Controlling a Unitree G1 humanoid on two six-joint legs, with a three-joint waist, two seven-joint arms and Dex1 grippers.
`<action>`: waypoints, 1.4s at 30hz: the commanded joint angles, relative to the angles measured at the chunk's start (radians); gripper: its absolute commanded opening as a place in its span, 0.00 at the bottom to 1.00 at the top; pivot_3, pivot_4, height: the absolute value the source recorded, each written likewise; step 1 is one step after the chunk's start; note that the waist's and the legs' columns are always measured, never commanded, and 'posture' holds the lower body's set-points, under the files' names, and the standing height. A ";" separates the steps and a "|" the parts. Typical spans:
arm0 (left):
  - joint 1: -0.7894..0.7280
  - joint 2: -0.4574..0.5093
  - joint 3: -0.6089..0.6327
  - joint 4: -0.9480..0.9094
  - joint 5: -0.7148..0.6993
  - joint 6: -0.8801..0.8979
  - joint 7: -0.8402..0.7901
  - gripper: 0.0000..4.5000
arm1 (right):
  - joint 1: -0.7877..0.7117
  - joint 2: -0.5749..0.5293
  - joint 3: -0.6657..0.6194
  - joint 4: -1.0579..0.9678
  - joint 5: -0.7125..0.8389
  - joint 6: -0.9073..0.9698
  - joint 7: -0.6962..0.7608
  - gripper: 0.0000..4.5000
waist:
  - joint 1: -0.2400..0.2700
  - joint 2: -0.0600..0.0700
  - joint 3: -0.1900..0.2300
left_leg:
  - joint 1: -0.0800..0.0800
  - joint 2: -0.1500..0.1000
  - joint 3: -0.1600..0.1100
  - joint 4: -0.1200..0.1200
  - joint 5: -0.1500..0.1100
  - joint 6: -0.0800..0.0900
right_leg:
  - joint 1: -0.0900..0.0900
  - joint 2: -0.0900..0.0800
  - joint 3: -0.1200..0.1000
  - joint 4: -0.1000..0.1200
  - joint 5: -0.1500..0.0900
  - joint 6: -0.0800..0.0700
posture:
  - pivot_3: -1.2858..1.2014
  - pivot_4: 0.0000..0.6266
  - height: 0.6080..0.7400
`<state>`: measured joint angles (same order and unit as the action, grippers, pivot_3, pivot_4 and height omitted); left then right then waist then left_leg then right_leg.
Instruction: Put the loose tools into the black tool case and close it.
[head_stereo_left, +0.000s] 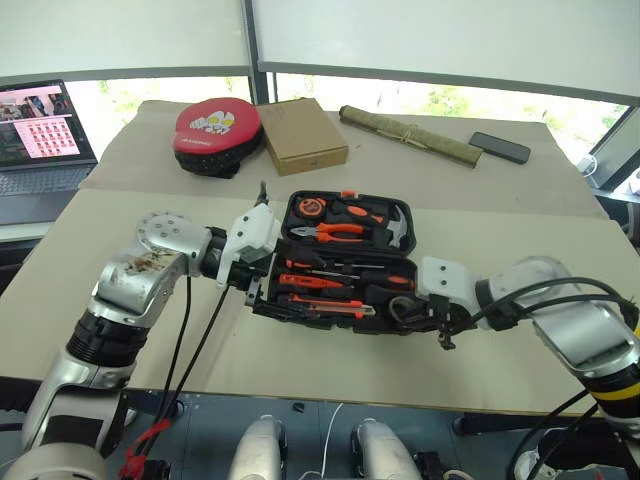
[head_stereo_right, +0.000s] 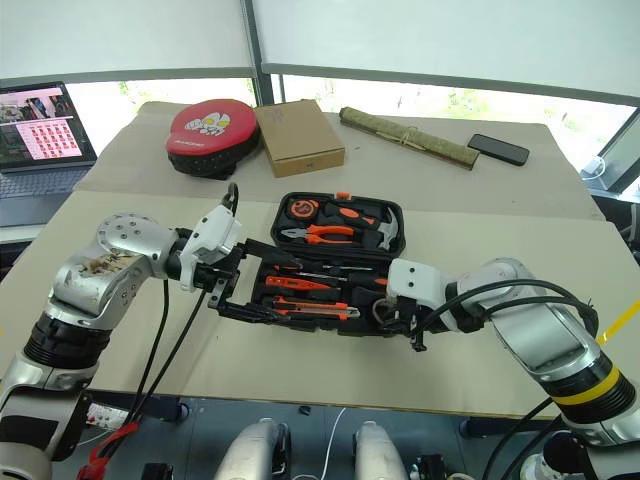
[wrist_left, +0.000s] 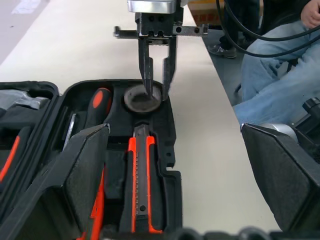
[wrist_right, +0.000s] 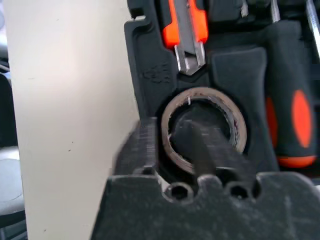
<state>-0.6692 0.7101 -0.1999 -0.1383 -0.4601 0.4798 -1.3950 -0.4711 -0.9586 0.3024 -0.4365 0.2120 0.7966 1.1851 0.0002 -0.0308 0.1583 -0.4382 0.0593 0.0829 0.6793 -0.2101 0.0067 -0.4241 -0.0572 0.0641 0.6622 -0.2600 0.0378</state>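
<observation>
From your head camera, the black tool case (head_stereo_left: 340, 265) lies open on the beige, paper-covered worktop (head_stereo_left: 500, 360), a hard moulded plastic shell with shaped recesses. Its far half holds pliers (head_stereo_left: 335, 231) and a steel-headed hammer (head_stereo_left: 398, 228); its near half holds the orange-and-black screwdrivers (head_stereo_left: 305, 282) and the utility knife (head_stereo_left: 340, 308). Your left pincer (head_stereo_left: 262, 285) sits at the case's left edge, your right pincer (head_stereo_left: 440, 330) at its near right corner.

In your left wrist view, the left pincer's two ribbed black pads (wrist_left: 85, 175) stand wide apart with nothing between them. Across the case, the right pincer's thin fingers (wrist_left: 148, 70) are a little apart; one dips into the tape roll (wrist_left: 143, 97), the other stands just outside its rim.

In your right wrist view, the tape roll (wrist_right: 227, 117) is a round ring seated in its round recess, one dark finger (wrist_right: 200, 145) through its centre. You cannot tell whether it is gripped; the near fingers are blurred.
</observation>
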 joint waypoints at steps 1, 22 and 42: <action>-0.021 -0.007 0.004 0.004 0.011 -0.030 -0.003 1.00 | -0.016 -0.012 -0.035 -0.065 0.044 0.046 0.000 0.60 | 0.000 0.000 0.000 | 0.000 0.000 0.000 0.000 0.000 0.000 | 0.000 0.000 0.000 0.000 0.000 0.000 | 0.52 0.24 1.00; 0.077 0.070 0.077 0.443 0.300 -0.267 0.232 0.06 | 0.048 0.034 -0.285 0.380 0.037 -0.096 -0.204 0.00 | -0.007 0.000 0.000 | 0.000 0.000 0.002 -0.001 0.000 0.000 | 0.000 0.000 0.000 0.000 0.000 0.000 | 0.52 0.24 1.00; 0.084 -0.043 0.011 0.326 0.243 -0.212 0.048 0.01 | 0.048 0.049 -0.170 0.291 0.034 -0.178 -0.045 0.00 | -0.001 0.000 0.000 | -0.001 0.000 0.001 -0.001 0.000 0.000 | -0.001 0.000 0.000 0.000 0.000 0.000 | 0.52 0.24 1.00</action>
<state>-0.5871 0.6782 -0.1796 0.2741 -0.1602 0.2650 -1.2921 -0.4339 -0.9073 0.1588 -0.0564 0.1842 0.6210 1.1017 -0.0009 -0.0310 0.1583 -0.4391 0.0590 0.0844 0.6786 -0.2105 0.0073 -0.4249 -0.0576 0.0643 0.6620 -0.2598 0.0380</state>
